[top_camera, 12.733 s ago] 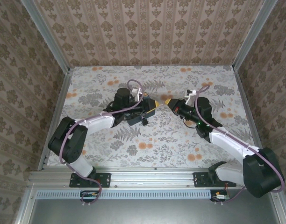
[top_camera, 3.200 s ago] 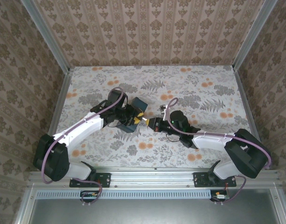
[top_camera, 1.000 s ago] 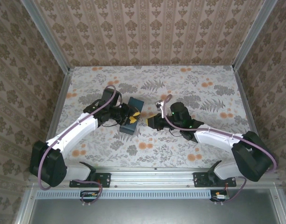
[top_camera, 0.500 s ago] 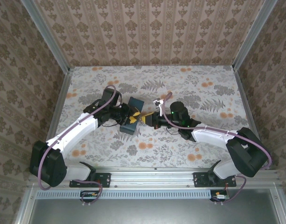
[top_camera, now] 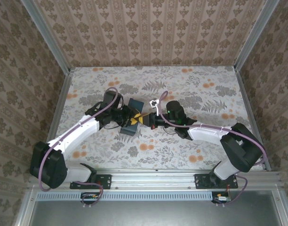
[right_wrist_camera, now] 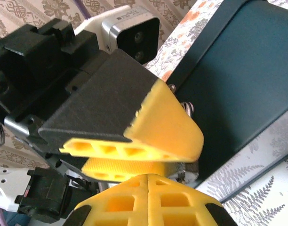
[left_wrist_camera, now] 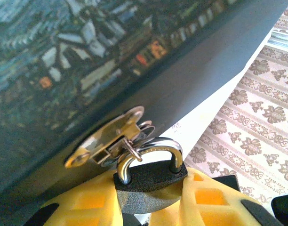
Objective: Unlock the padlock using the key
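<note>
Left end effector (left_wrist_camera: 148,200) grips padlock (left_wrist_camera: 151,178); box (left_wrist_camera: 87,56) edge adjacent

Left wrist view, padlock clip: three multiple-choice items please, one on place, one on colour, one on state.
1. Where is the padlock?
A) lying loose, nothing touching it
B) hooked through the hasp on the box, held by the left gripper
C) shut away inside the box

2. What colour is the padlock's body?
A) red
B) brass
C) black

3. How does the shackle stand?
A) both legs seated in the body
B) swung open, clear of the hasp
C) pulled right out

Answers:
1 B, the shackle passes through the hasp loop and yellow fingers flank the body.
2 C, the body is matt black under a silver shackle.
3 A, both shackle ends enter the body.
</note>
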{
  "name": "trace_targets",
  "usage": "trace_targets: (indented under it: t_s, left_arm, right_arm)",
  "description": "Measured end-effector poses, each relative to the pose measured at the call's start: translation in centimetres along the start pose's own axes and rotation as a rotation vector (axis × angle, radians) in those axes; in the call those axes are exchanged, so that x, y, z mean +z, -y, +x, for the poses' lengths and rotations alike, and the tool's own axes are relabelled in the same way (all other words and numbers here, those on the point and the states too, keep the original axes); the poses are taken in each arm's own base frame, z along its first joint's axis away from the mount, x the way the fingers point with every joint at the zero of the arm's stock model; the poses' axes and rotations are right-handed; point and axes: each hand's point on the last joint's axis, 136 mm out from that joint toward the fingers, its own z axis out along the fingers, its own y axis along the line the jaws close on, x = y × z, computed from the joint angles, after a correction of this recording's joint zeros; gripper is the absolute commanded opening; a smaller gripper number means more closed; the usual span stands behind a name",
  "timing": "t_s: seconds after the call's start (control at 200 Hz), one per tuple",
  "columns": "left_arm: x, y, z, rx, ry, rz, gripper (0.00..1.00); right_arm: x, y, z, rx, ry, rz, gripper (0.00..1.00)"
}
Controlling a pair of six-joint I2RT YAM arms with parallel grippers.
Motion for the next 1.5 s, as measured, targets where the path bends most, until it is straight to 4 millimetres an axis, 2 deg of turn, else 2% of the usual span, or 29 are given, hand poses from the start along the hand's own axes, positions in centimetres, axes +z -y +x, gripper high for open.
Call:
trace_targets:
  t_s: [0.095,0.165,0.22,0.315,0.4,0.495,0.58,0.66,0.745,0.81,0.865,0.98,1.135,1.29,1.5]
  left_arm:
    - [0.1,0.2,-0.1,-0.004,0.006,0.006,0.04]
    - [0.1,0.2,-0.1,-0.004,0.005,0.008,0.05]
    - [0.1,0.2,-0.1,-0.005,0.006,0.007,0.05]
    - [-0.3,-0.1,-0.5,-0.010,-0.001,0.004,0.05]
    - [-0.4,-0.2,-0.7,-0.012,-0.008,0.002,0.05]
    - [-0.5,-0.4,-0.5,0.001,-0.019,-0.006,0.05]
    - [-0.6,-0.7,-0.2,0.008,-0.036,-0.021,0.06]
    - [-0.8,-0.9,-0.1,0.012,-0.044,-0.035,0.07]
    - [-1.1,-0.8,0.0,0.015,-0.053,-0.045,0.07]
    - [-1.3,-0.5,0.1,0.024,-0.063,-0.053,0.07]
    - [-1.4,-0.1,0.2,0.033,-0.068,-0.058,0.07]
    - [-1.6,0.2,0.4,0.051,-0.082,-0.064,0.07]
    - [-1.7,-0.3,0.5,0.050,-0.093,-0.085,0.07]
    - [-1.8,-0.4,0.4,0.045,-0.097,-0.092,0.07]
    - [-2.0,0.0,0.3,0.051,-0.097,-0.081,0.07]
  right_arm:
    - [0.1,-0.1,-0.3,0.010,0.006,-0.004,0.02]
    - [0.1,-0.1,-0.4,0.011,0.008,-0.006,0.22]
    - [0.1,-0.1,-0.4,0.013,0.009,-0.003,0.32]
    - [-1.9,-0.1,-0.3,-0.050,-0.009,0.069,0.41]
    - [-4.4,-1.1,-1.9,-0.154,0.031,0.109,0.45]
    - [-6.1,-1.6,-2.9,-0.283,0.058,0.154,0.46]
    - [-6.5,-0.9,-2.2,-0.413,0.056,0.207,0.45]
    - [-6.7,0.5,0.4,-0.568,0.052,0.240,0.45]
    - [-6.8,2.5,3.9,-0.706,0.011,0.272,0.35]
    - [-6.6,3.1,5.0,-0.829,-0.006,0.291,0.34]
    - [-6.0,2.7,4.6,-0.953,0.016,0.313,0.33]
    - [-4.1,0.3,4.2,-1.207,0.083,0.326,0.33]
    - [-1.9,-0.9,4.8,-1.434,0.099,0.362,0.30]
    - [-1.2,-1.0,3.7,-1.523,0.124,0.426,0.31]
    - [-1.4,-1.5,2.1,-1.558,0.173,0.479,0.30]
